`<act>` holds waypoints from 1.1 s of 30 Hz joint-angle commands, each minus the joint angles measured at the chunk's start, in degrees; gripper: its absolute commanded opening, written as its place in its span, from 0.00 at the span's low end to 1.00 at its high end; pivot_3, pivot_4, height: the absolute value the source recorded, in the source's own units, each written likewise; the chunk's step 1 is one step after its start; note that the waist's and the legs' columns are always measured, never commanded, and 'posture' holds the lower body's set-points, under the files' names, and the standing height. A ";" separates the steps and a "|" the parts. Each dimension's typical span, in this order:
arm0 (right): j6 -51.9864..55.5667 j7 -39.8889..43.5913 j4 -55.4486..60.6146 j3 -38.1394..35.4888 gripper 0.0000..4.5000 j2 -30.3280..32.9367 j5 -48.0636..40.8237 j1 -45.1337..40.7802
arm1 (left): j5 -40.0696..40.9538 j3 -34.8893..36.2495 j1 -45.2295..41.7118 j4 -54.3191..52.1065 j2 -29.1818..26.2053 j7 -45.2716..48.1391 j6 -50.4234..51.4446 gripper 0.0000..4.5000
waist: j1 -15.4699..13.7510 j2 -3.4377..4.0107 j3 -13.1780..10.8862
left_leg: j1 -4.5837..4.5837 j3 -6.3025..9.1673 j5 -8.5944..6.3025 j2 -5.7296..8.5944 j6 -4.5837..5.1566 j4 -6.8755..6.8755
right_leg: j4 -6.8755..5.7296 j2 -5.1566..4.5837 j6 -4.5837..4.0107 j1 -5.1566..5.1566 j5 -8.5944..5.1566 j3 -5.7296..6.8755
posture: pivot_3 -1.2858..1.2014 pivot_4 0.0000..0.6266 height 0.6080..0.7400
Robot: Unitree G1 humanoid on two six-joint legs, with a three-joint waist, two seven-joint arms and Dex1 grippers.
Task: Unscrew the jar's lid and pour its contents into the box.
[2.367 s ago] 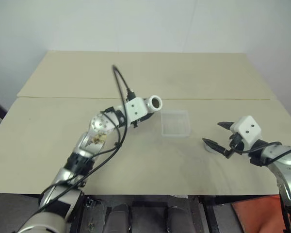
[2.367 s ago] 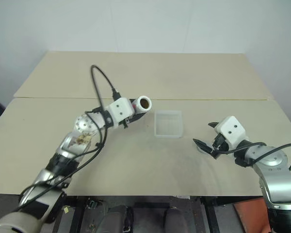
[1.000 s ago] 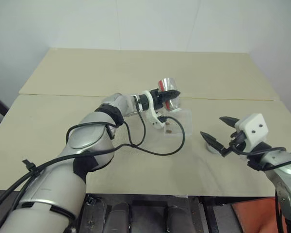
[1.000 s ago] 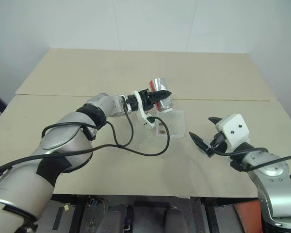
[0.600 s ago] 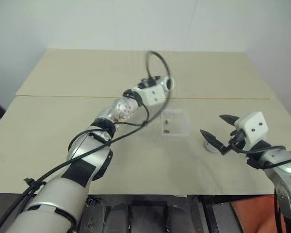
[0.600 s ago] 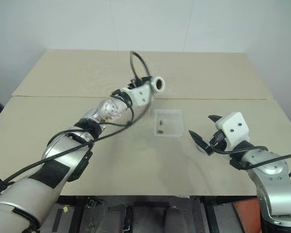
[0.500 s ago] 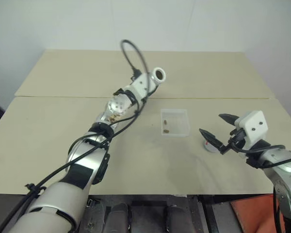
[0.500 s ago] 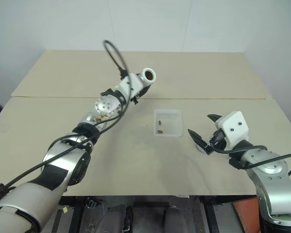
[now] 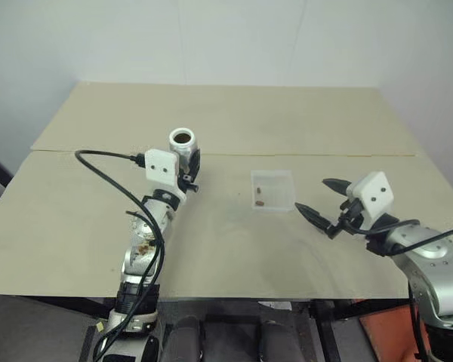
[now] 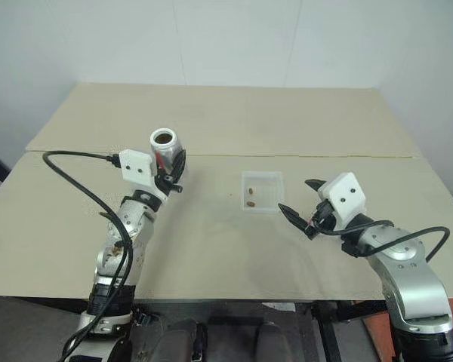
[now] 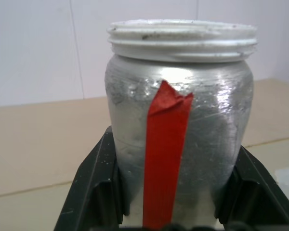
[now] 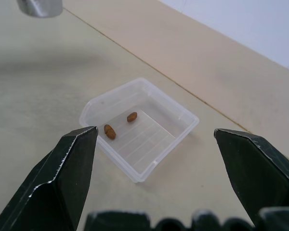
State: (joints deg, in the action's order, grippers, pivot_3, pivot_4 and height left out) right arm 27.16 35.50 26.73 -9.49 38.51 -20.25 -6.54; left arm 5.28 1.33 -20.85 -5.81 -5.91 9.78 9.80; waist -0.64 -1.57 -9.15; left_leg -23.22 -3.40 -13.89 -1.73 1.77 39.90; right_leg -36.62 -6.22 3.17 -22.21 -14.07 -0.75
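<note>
1. Above the beige counter point(image 9: 75, 219), the left pincer point(image 9: 186, 167) points forward and slightly up, pinching an upright, open silvery-grey cylindrical jar with a red stripe point(image 11: 179, 130).
2. Right pincer point(image 10: 300, 204) hovers spread wide, aimed toward the small clear plastic box point(image 12: 139, 127).
3. Two tiny brown pellets point(image 12: 110, 131) lie inside the box.

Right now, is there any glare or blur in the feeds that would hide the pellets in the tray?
Right wrist view: tray sharp, two brown pellets plain, the right gripper fingers close and soft-edged. Left wrist view: bright sheen on the jar, background soft. Head views: even light, faint shadows on the table, pellets tiny but visible.
</note>
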 commanded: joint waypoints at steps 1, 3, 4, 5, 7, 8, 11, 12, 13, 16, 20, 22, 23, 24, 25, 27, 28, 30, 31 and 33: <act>-2.32 0.59 -0.65 -0.10 0.99 0.29 0.76 -1.71 | -0.53 0.00 0.98 0.70 -0.03 -0.45 -1.57 0.43 | 0.11 0.00 0.00 | 0.00 0.01 0.00 -0.01 0.00 0.00 | 0.00 0.01 -0.01 -0.02 0.01 -0.01 | 0.52 0.24 1.00; -2.54 0.68 -1.10 0.26 0.99 0.13 1.10 -2.15 | -0.23 0.11 1.39 3.69 0.32 -0.28 -3.23 0.43 | 0.11 0.00 0.00 | -0.01 0.03 0.00 -0.01 0.00 -0.01 | -0.02 0.02 -0.02 -0.05 0.01 -0.02 | 0.52 0.24 1.00; -2.60 0.73 -1.21 0.37 0.99 0.05 1.24 -2.29 | -0.12 0.19 1.36 4.90 0.44 -0.24 -4.05 0.43 | 0.12 0.00 0.00 | -0.01 0.03 0.00 -0.01 0.00 -0.01 | -0.02 0.02 -0.02 -0.06 0.01 -0.03 | 0.52 0.24 1.00; -2.61 0.77 -1.24 0.45 0.99 0.01 1.34 -2.36 | -0.20 0.14 1.29 5.98 0.41 -0.13 -4.80 0.43 | 0.11 0.00 0.00 | -0.03 0.03 0.00 -0.01 0.00 -0.02 | -0.01 0.02 -0.02 -0.07 0.01 -0.03 | 0.52 0.24 1.00; -2.68 0.76 -1.14 0.57 0.99 0.02 1.53 -2.28 | -0.83 -0.31 1.06 8.39 0.13 0.23 -6.27 0.43 | 0.08 0.00 0.00 | -0.06 0.04 0.00 -0.01 0.00 -0.03 | 0.02 0.02 -0.02 -0.08 0.01 -0.03 | 0.52 0.24 1.00; -2.70 0.72 -1.06 0.58 0.99 0.03 1.56 -2.19 | -1.33 -0.66 0.99 9.41 -0.13 0.40 -7.01 0.43 | 0.07 0.00 0.00 | -0.07 0.05 0.00 -0.01 0.00 -0.04 | 0.04 0.02 -0.02 -0.08 0.01 -0.03 | 0.52 0.24 1.00; -2.59 0.68 -0.44 0.31 0.99 0.23 1.63 -1.60 | -1.39 -0.73 1.09 12.15 0.31 0.39 -9.15 0.43 | 0.05 0.00 0.00 | -0.08 0.05 0.00 -0.01 0.00 -0.07 | 0.09 0.02 -0.02 -0.08 0.01 -0.03 | 0.52 0.24 1.00; -2.52 0.64 -0.35 0.26 0.99 0.28 1.67 -1.51 | -1.38 -0.78 1.15 12.62 0.37 0.44 -9.64 0.43 | 0.05 0.00 0.00 | -0.09 0.05 0.00 -0.01 0.01 -0.07 | 0.10 0.02 -0.02 -0.08 0.01 -0.03 | 0.52 0.24 1.00; -2.48 0.68 -0.33 0.16 0.99 0.36 1.67 -1.45 | -0.98 -0.75 1.40 12.96 0.54 0.72 -9.68 0.43 | 0.05 0.00 0.00 | -0.09 0.06 0.00 -0.01 0.01 -0.07 | 0.11 0.02 -0.01 -0.09 0.01 -0.03 | 0.52 0.24 1.00; -2.52 0.91 -0.19 -0.03 0.99 0.59 1.63 -1.25 | -1.21 -1.22 2.25 13.83 0.48 1.36 -10.40 0.43 | 0.06 0.00 0.00 | -0.10 0.06 -0.01 -0.02 0.01 -0.08 | 0.14 0.02 -0.02 -0.09 0.02 -0.02 | 0.52 0.24 1.00; -2.75 0.83 -0.20 0.08 0.99 0.60 1.94 -1.25 | -1.27 -1.28 2.66 14.25 0.63 1.27 -10.74 0.43 | 0.05 0.00 0.00 | -0.10 0.07 -0.01 -0.03 0.01 -0.10 | 0.17 0.02 -0.02 -0.08 0.02 -0.03 | 0.52 0.24 1.00; -2.88 0.84 -0.35 0.24 0.99 0.54 2.20 -1.37 | -1.31 -1.31 2.67 14.98 0.52 1.44 -11.32 0.43 | 0.05 0.00 0.00 | -0.10 0.07 -0.01 -0.02 0.01 -0.10 | 0.17 0.02 -0.02 -0.08 0.02 -0.03 | 0.52 0.24 1.00; -2.91 0.86 -0.42 0.29 0.99 0.50 2.27 -1.45 | -1.25 -1.19 2.68 15.26 0.59 1.30 -11.39 0.43 | 0.05 0.00 0.00 | -0.09 0.07 -0.01 -0.02 0.01 -0.10 | 0.18 0.02 -0.02 -0.08 0.02 -0.02 | 0.52 0.24 1.00; -2.94 0.89 -0.50 0.30 0.99 0.48 2.30 -1.52 | -1.19 -1.10 2.64 15.47 0.66 1.17 -11.42 0.43 | 0.05 0.00 0.00 | -0.09 0.07 -0.01 -0.02 0.01 -0.11 | 0.19 0.02 -0.02 -0.08 0.02 -0.02 | 0.52 0.24 1.00; -2.99 0.91 -0.56 0.31 0.99 0.47 2.34 -1.57 | -1.01 -1.06 2.62 15.59 0.66 1.28 -11.39 0.43 | 0.05 0.00 0.00 | -0.09 0.07 -0.01 -0.03 0.01 -0.11 | 0.21 0.02 -0.02 -0.08 0.02 -0.02 | 0.52 0.24 1.00; -3.19 0.93 -0.73 0.36 1.00 0.46 2.44 -1.73 | -0.52 -0.80 2.78 15.25 0.65 1.39 -11.11 0.59 | 0.05 0.00 0.00 | -0.09 0.07 -0.01 -0.03 0.01 -0.12 | 0.24 0.02 -0.01 -0.07 0.03 -0.02 | 0.52 0.24 1.00; -3.36 0.83 -0.76 0.39 1.00 0.43 2.59 -1.76 | -0.36 -0.72 2.91 14.94 0.64 1.44 -11.16 0.65 | 0.05 0.00 0.00 | -0.10 0.07 -0.01 -0.03 0.01 -0.13 | 0.27 0.02 -0.01 -0.07 0.04 -0.02 | 0.52 0.24 1.00; -3.55 0.75 -0.93 0.47 1.00 0.37 2.70 -1.88 | -0.22 -0.70 3.19 14.39 0.55 1.66 -11.34 0.79 | 0.05 0.00 0.00 | -0.13 0.07 -0.01 -0.04 0.01 -0.16 | 0.36 0.02 0.00 -0.07 0.07 -0.01 | 0.52 0.24 1.00; -3.64 0.74 -1.06 0.55 1.00 0.31 2.75 -1.95 | 0.32 -0.58 3.38 14.05 0.56 2.11 -11.16 0.87 | 0.05 0.00 0.00 | -0.15 0.07 -0.01 -0.04 0.02 -0.17 | 0.39 0.02 0.00 -0.08 0.07 -0.01 | 0.52 0.24 1.00; -3.60 0.95 -1.32 0.57 1.00 0.06 2.44 -2.04 | 1.14 -0.36 3.75 13.50 0.58 2.89 -10.91 1.00 | 0.05 0.00 0.00 | -0.17 0.07 -0.03 -0.04 0.04 -0.18 | 0.44 0.02 0.01 -0.08 0.07 0.00 | 0.52 0.24 1.00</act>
State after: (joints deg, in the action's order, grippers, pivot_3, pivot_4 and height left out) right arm 25.37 36.24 24.28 -8.04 38.56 -17.58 -7.76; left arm 5.10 0.71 -17.28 9.92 -5.36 12.02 -0.90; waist -0.59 -1.57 -9.15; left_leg -23.39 -3.34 -13.92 -1.78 1.82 39.71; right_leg -36.16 -6.21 3.18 -22.29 -13.99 -0.75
